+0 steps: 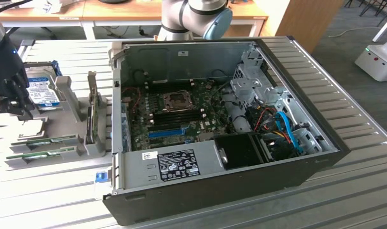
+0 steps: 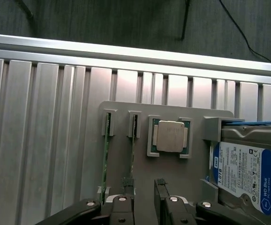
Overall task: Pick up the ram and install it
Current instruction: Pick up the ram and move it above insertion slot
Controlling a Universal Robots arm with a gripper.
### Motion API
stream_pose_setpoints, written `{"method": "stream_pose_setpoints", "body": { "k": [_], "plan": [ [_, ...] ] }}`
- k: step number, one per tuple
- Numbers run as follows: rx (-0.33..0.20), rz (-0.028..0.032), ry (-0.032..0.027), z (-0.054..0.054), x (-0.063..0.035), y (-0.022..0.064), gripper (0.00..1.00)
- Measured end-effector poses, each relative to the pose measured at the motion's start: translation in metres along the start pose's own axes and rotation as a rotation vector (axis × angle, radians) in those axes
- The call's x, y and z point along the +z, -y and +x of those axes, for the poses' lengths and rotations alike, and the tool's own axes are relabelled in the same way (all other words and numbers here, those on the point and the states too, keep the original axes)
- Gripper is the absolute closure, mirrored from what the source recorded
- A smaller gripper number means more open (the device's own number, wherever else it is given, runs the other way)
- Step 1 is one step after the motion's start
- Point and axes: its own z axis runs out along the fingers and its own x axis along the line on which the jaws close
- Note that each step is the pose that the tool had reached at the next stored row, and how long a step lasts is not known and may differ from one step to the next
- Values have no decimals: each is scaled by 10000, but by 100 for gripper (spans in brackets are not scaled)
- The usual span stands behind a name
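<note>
Claw [image 2: 144,197]: seen hanging over the holder [image 2: 196,115], jaws only partly open, nothing held between them. No contact with any part can be made out.

Ram [image 2: 132,150]: set on edge in a slot of the holder, untouched. One fingertip [image 2: 127,185] is placed just over the near end of this stick; the other finger is placed beside it, toward the CPU [image 2: 169,136]. A second ram [image 2: 106,154] is set in the neighbouring slot, parallel and just beside the first.

Other parts on the holder: the CPU is laid flat in its pocket, between the sticks and the drive [image 2: 245,178]. All of them are seated in their places.

Holder: set on the ribbed table [image 2: 41,140], at the exterior view's left of the open case [image 1: 200,200], well apart from the board [image 1: 200,119].

Board: exposed inside the case, lying flat. The dark slots beside the socket [image 1: 178,100] are judged unfilled, though this is not seen sharply.

Progress: judged to be at the very start. Done: the claw is brought over the holder and is roughly lined up with the nearer stick. Not done: gripping, lifting, carrying across to the case, seating in a slot. The whole of pick-up and install is left.
</note>
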Motion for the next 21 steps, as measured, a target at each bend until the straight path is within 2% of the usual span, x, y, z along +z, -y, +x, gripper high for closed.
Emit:
{"method": "stream_pose_setpoints", "body": {
  "k": [14,21],
  "plan": [
    [0,0,0,223,-17,-10,69],
    [1,2,2,238,-11,-10,69]
  ]
}}
